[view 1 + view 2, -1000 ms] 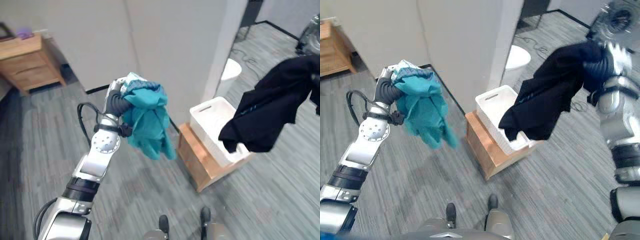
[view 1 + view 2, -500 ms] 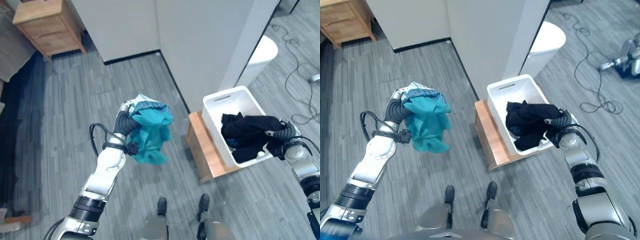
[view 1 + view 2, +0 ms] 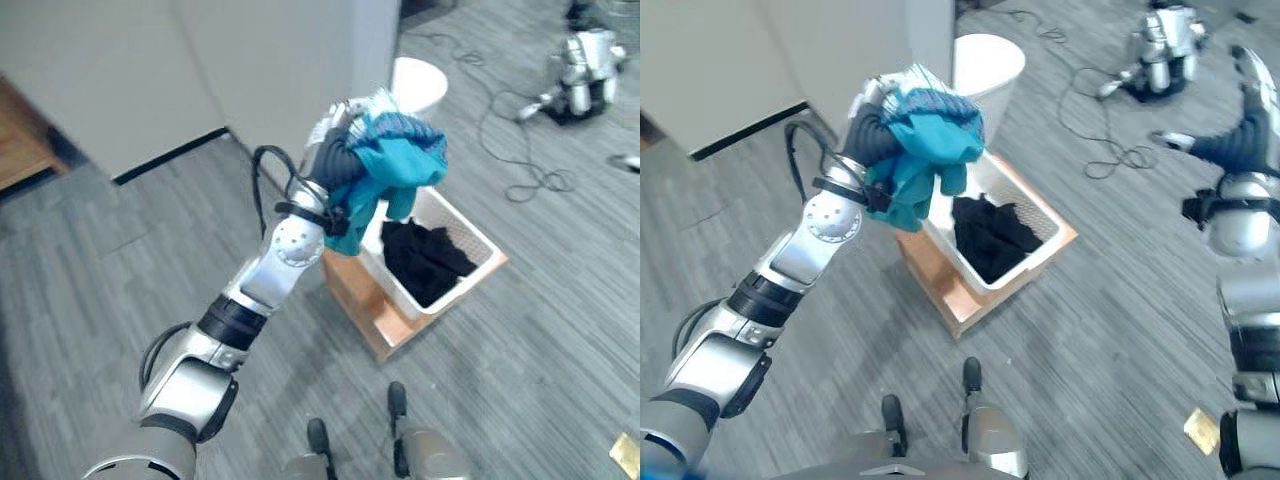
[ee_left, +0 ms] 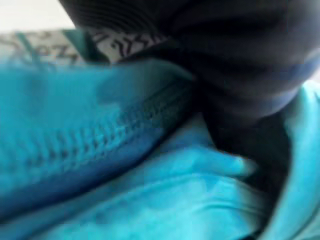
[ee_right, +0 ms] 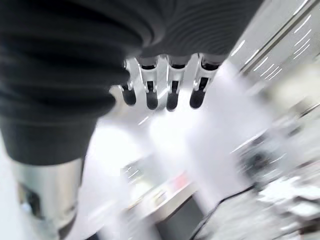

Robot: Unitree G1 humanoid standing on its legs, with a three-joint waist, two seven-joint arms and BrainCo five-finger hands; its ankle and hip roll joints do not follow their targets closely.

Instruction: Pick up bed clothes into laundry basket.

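My left hand (image 3: 876,136) is raised and shut on a bunched teal garment (image 3: 397,165), which hangs just above the far-left rim of the white laundry basket (image 3: 476,234). In the left wrist view the teal cloth (image 4: 125,165) is pressed close against the hand. A black garment (image 3: 989,235) lies inside the basket. My right hand (image 3: 1250,95) is held up far to the right of the basket, its fingers (image 5: 161,90) straight and holding nothing.
The basket rests on a low wooden stand (image 3: 362,297). A white round bin (image 3: 420,79) stands behind it by the grey partition wall (image 3: 200,60). Loose cables (image 3: 520,150) and a silver machine (image 3: 585,58) lie on the floor at the back right.
The camera has shifted. My left hand has carried the teal garment over the basket. My right hand has let go of the black garment, now in the basket, and moved to the right.
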